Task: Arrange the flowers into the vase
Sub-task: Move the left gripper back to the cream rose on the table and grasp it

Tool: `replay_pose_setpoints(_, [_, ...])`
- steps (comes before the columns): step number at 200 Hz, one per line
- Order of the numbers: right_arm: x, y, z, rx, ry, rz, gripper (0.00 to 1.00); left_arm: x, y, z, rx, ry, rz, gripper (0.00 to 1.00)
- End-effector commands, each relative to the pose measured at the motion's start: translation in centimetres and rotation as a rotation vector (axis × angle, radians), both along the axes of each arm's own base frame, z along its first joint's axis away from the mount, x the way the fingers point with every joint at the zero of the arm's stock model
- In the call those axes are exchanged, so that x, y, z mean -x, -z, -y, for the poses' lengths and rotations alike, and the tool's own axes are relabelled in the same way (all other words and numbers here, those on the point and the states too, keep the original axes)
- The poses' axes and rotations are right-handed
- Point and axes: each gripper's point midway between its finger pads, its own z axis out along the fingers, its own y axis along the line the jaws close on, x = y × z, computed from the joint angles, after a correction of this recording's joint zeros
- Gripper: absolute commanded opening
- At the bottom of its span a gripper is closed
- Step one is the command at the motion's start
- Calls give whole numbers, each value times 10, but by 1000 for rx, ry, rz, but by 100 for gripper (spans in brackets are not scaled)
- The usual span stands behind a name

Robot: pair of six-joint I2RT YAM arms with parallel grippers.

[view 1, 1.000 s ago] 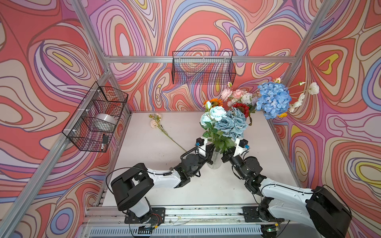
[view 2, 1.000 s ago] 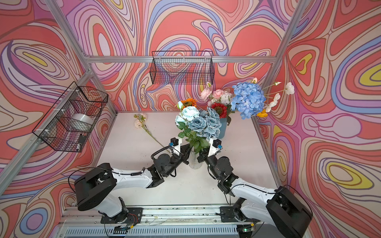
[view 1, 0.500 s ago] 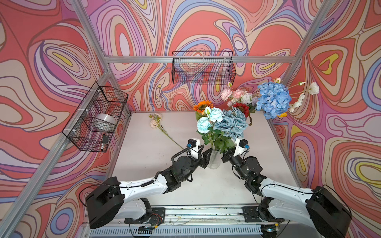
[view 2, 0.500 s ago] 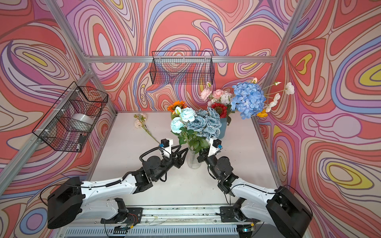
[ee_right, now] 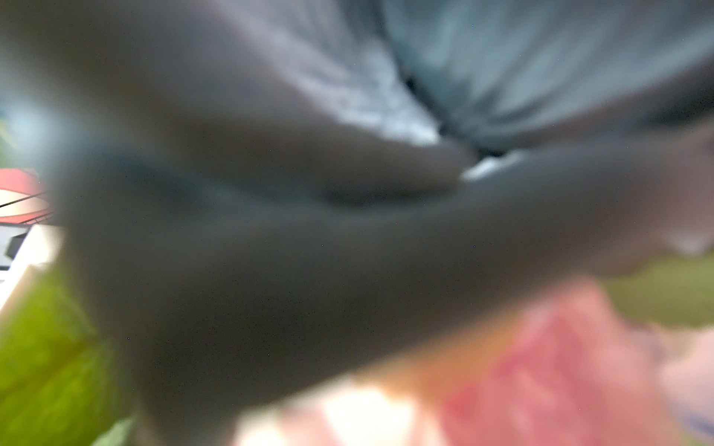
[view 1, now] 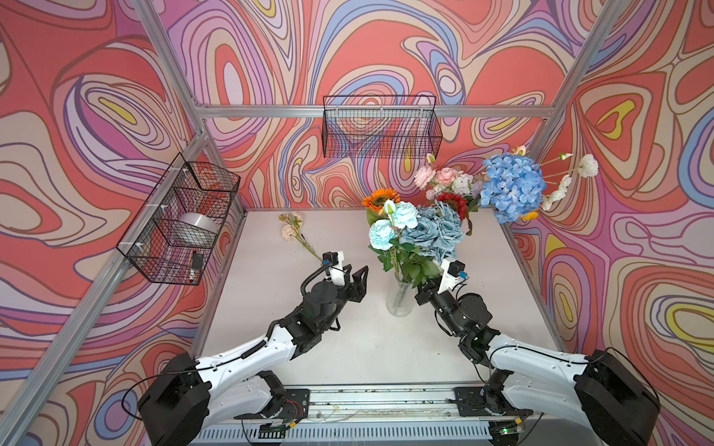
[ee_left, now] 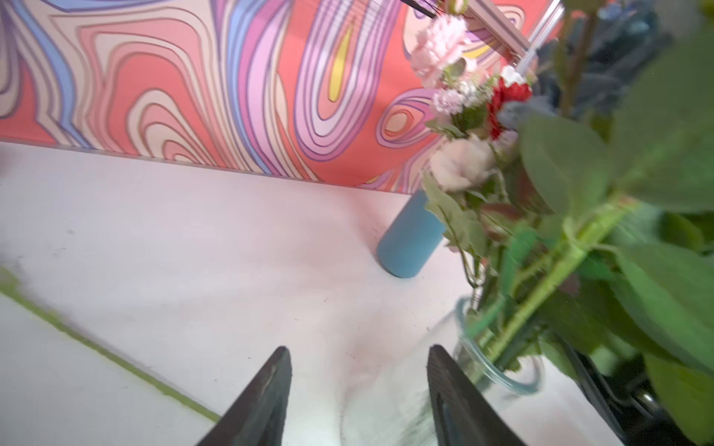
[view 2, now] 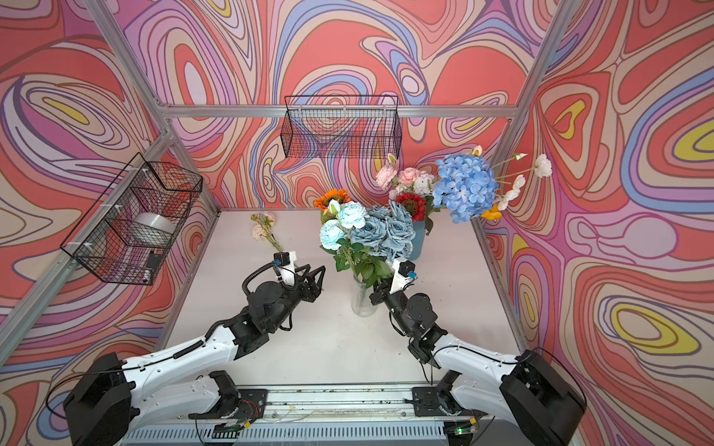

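A clear glass vase [view 1: 400,300] [view 2: 363,303] [ee_left: 498,370] stands mid-table holding dusty-blue roses [view 1: 440,231], pale blue roses [view 1: 392,226] and an orange sunflower [view 1: 380,197]. My left gripper [view 1: 357,270] [view 2: 315,270] [ee_left: 359,349] hangs open and empty to the left of the vase, apart from it. Leaves half hide my right gripper [view 1: 419,291] [view 2: 376,293], which is shut at the vase's mouth; I cannot tell whether it pinches a stem. Blurred petals fill the right wrist view. One cream-pink flower [view 1: 290,228] [view 2: 262,228] lies loose at the back left.
A blue vase [view 2: 417,241] [ee_left: 409,239] at the back right holds a blue hydrangea [view 1: 512,187], a red sunflower [view 1: 452,202], pink peonies and white sprays. A wire basket [view 1: 181,220] with a tape roll hangs on the left wall, another basket [view 1: 380,127] on the back wall.
My left gripper opened, let go of the stems at the vase and drew back to the left. The pale blue roses and orange sunflower swung a little leftward. The right arm stayed put.
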Motion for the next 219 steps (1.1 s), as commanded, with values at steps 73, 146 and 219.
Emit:
replay_pose_setpoints(73, [8, -6, 3, 15, -14, 19, 39, -58, 67, -116, 29, -335, -340, 80])
replay_pose_setpoints(146, [22, 2, 16, 60, -6, 8, 49, -129, 114, -150, 79, -383, -576, 83])
replay_pose_setpoints(219, [33, 24, 14, 237, -55, -68, 79, -186, 172, -158, -85, -429, -816, 81])
